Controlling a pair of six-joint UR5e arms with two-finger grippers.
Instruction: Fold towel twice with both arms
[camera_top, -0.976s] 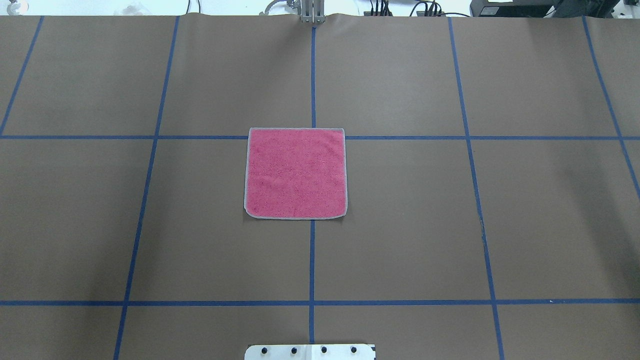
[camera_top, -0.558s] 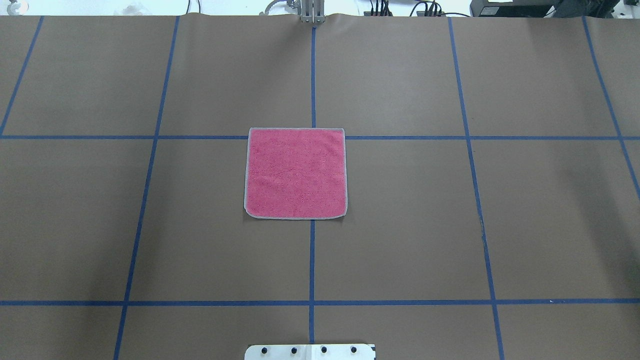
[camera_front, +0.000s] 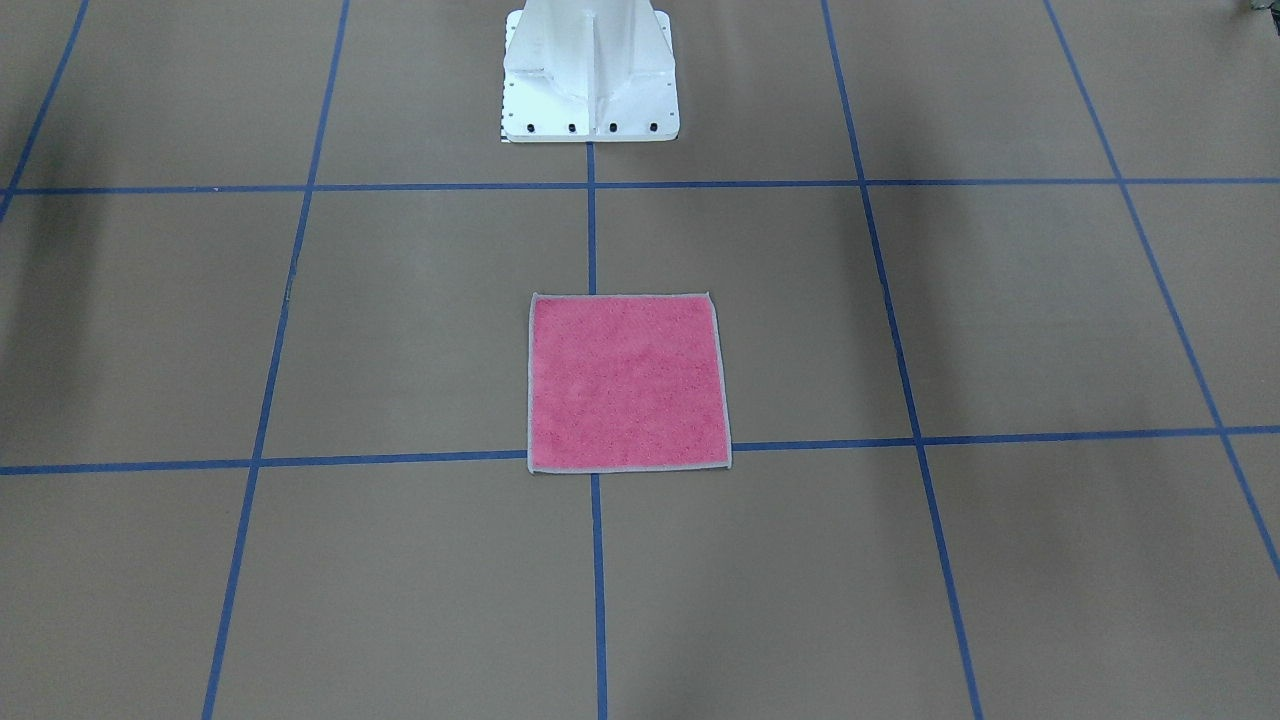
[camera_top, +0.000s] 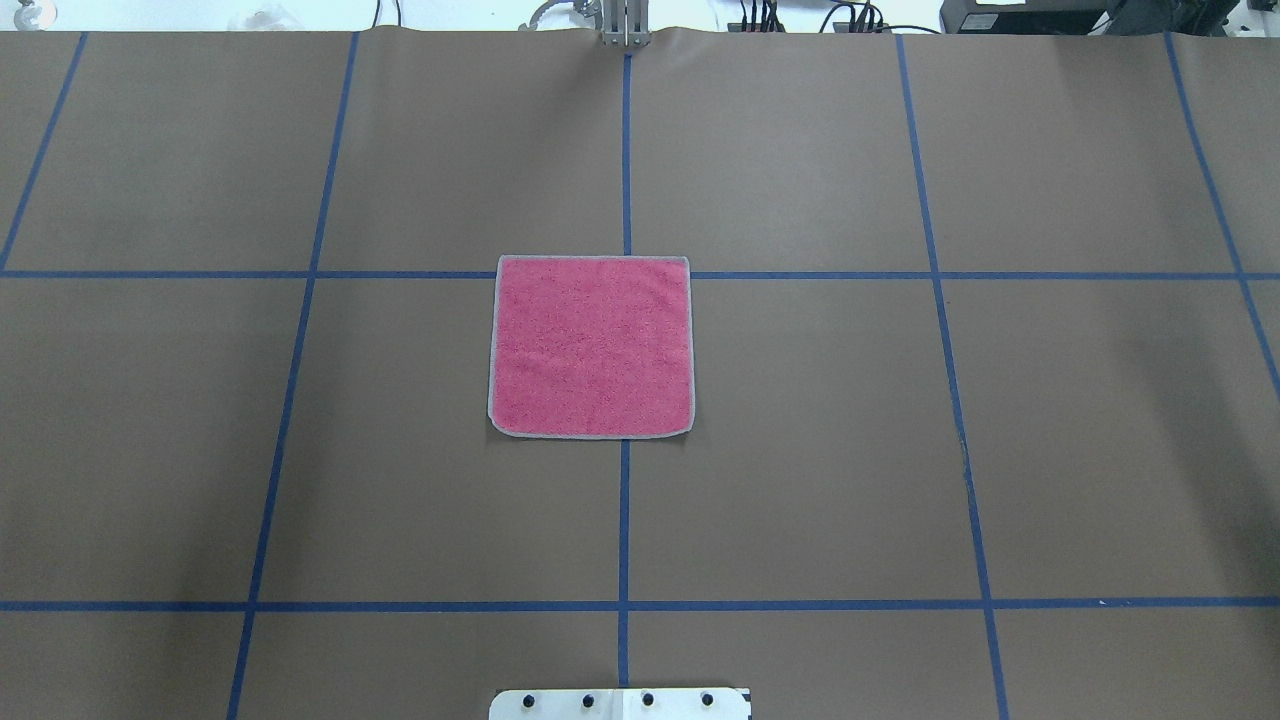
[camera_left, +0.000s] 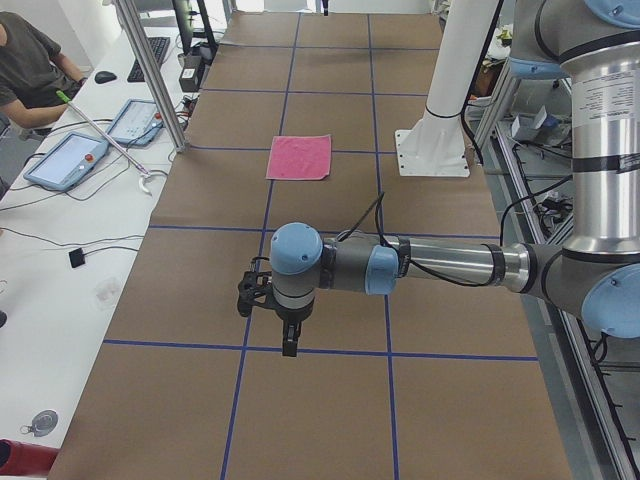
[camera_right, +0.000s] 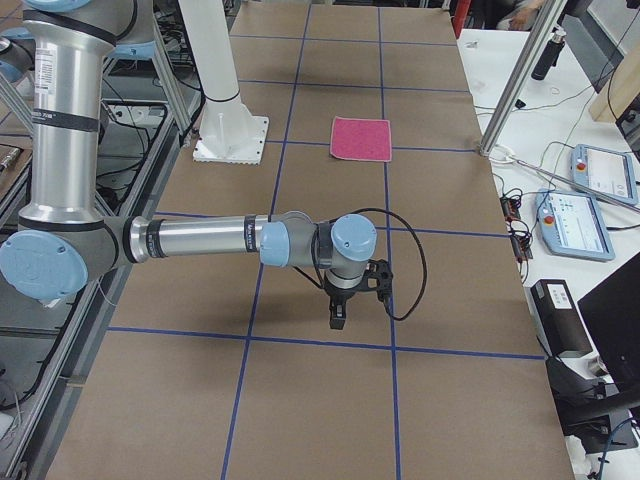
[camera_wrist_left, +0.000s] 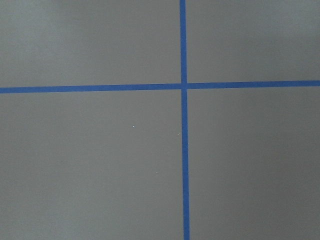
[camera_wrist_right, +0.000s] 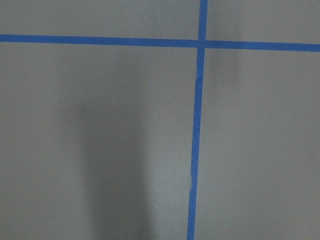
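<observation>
zero folds are made so far. the towel (camera_top: 590, 346) lies flat and open, pink face up, in the middle of the table (camera_top: 850, 450). it covers a crossing of the blue tape lines (camera_top: 624, 520), in front of the white pedestal base (camera_front: 590, 90).

compared with one second ago, nothing in the overhead view has changed: same place, same shape, no corner lifted. so i judge that the task is at its very start.

the left gripper (camera_left: 289, 340) and the right gripper (camera_right: 337, 315) hang low over bare table, each toward its own end and well apart from the towel. whether their jaws are spread or closed i cannot tell from these side views. both probably must travel first to the towel's corners.
</observation>
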